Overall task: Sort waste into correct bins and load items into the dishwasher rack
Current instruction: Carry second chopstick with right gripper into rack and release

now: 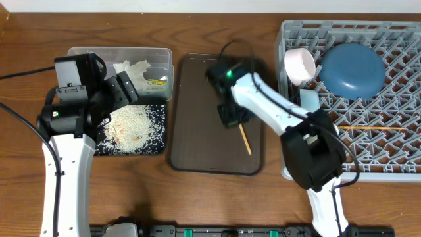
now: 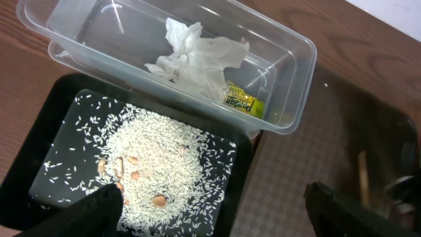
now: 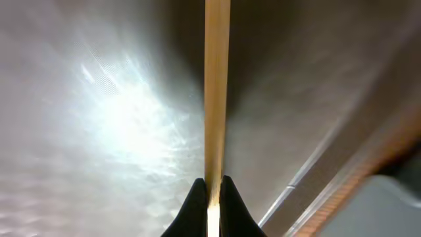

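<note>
My right hand [image 3: 210, 197] is pressed together on one end of a chopstick [image 3: 217, 92], pinching it at the tip so the stick runs out low along the brown tray [image 1: 197, 131] in the middle of the bench. I cannot tell whether it is clear of the surface. I hold it because a second chopstick [image 1: 368, 128] already lies across the dishwasher rack [image 1: 395, 164] at the bench's right edge, and I judge this one belongs beside it. My right arm reaches leftward from the rack side, wrist dipped low over the tray.

My left hand [image 2: 217, 214] hangs spread wide and empty above the black tray [image 2: 59, 105] of rice [image 2: 158, 171]. Beside it, toward the far left corner, the clear tub [image 2: 289, 85] holds the tissue [image 2: 197, 59] and wrapper [image 2: 240, 102].
</note>
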